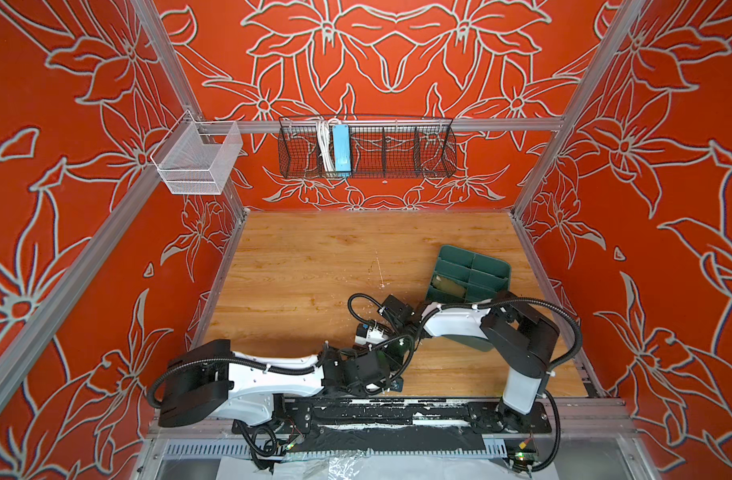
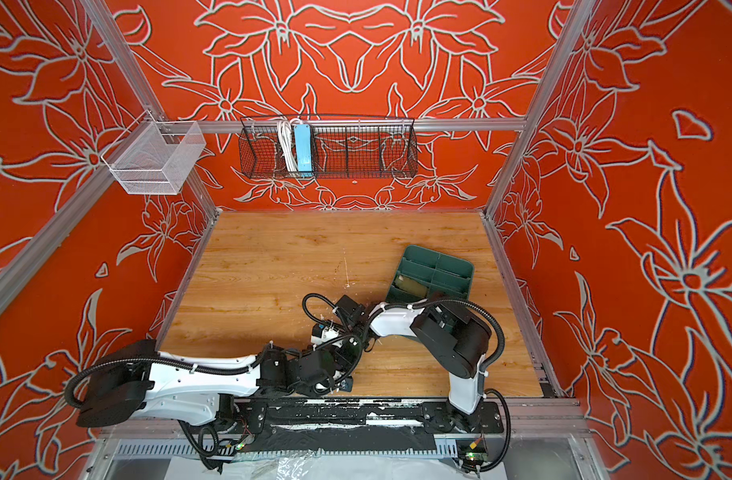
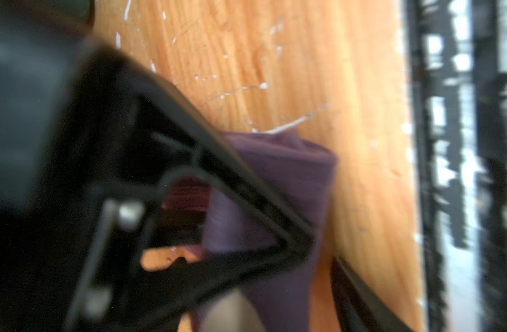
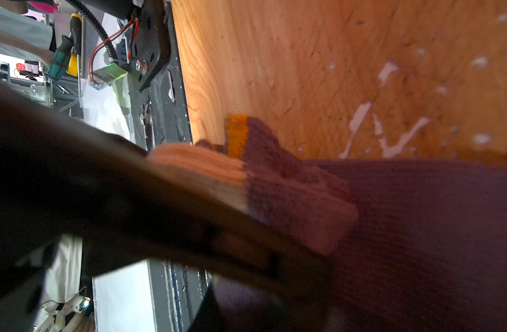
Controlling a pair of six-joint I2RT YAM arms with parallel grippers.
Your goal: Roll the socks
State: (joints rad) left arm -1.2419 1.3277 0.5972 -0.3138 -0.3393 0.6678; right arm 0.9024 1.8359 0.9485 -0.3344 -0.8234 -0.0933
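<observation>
Right gripper (image 4: pixel 298 267) seems clenched on purple sock (image 4: pixel 419 230). Left gripper (image 3: pixel 321 258) straddles it, can't tell if it's gripping, too blurred. Sock bunched over table (image 1: pixel 314 270), near edge, centre. Light, soft, floppy, so pinch the folded bulk, not the loose cuff.

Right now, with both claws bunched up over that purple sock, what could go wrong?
1. The left gripper and right gripper crowd together near the table's front edge; they or their cables could snag.
2. The purple sock looks only loosely folded, so the roll may spring open.
3. It lies close to that edge and might slide off.
</observation>
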